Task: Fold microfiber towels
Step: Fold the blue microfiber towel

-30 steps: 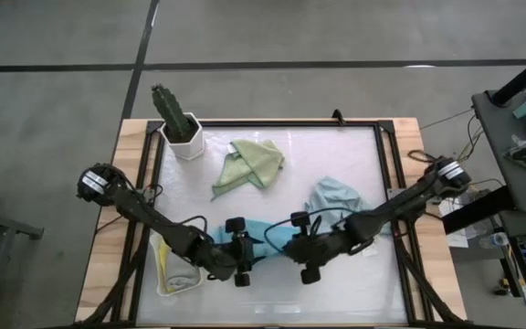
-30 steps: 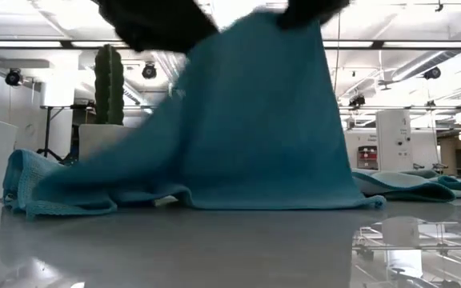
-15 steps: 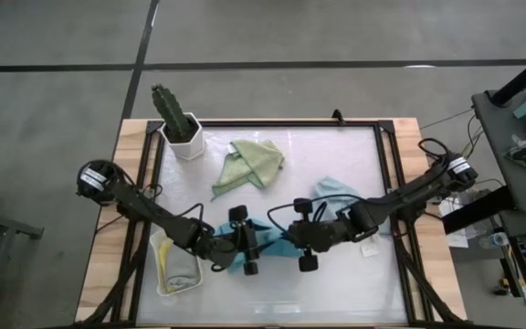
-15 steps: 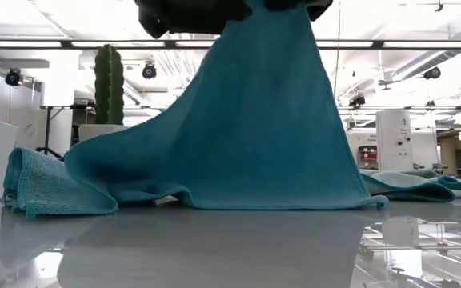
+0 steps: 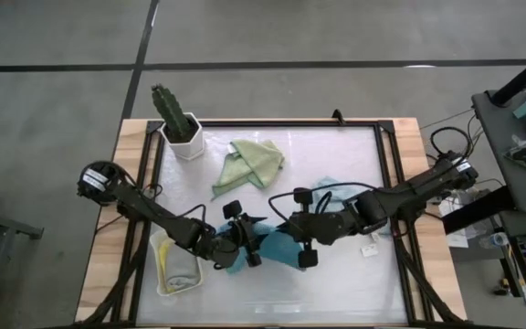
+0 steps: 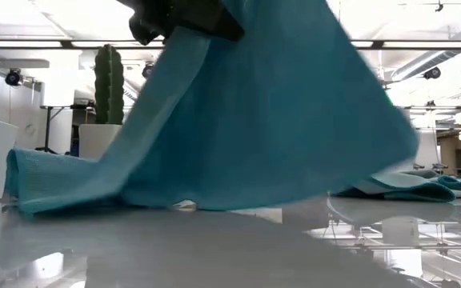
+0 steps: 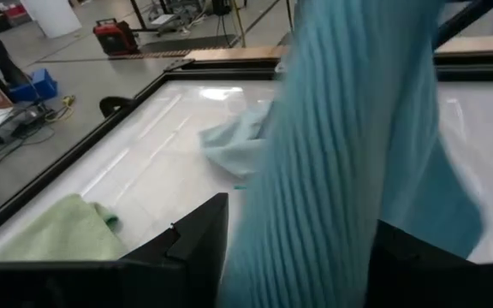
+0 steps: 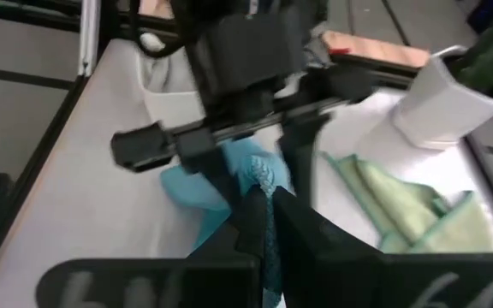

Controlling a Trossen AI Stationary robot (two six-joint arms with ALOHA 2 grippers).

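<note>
— Grippers, first item?
— Right gripper (image 5: 292, 230), pinched tight on the top edge of the teal towel (image 5: 277, 247). Left gripper (image 5: 241, 236), near-centre of the table (image 5: 272, 297), fingers part-spread with the same towel bunched between them.

— Change since a second ago?
— Both have swung the towel up and toward the far side; its right hem, then resting on the table, now flies loose, left corner still down.

— Meaning?
— Likely not yet folding: the sheet is being lifted and spread, not yet laid flat.

— Remaining stock?
— Green towel (image 5: 250, 163) far-centre beside the potted cactus (image 5: 177, 120); pale blue towel (image 5: 329, 192) right; white tray (image 5: 166, 279) near-left, a yellow towel (image 5: 163, 261) inside.
</note>
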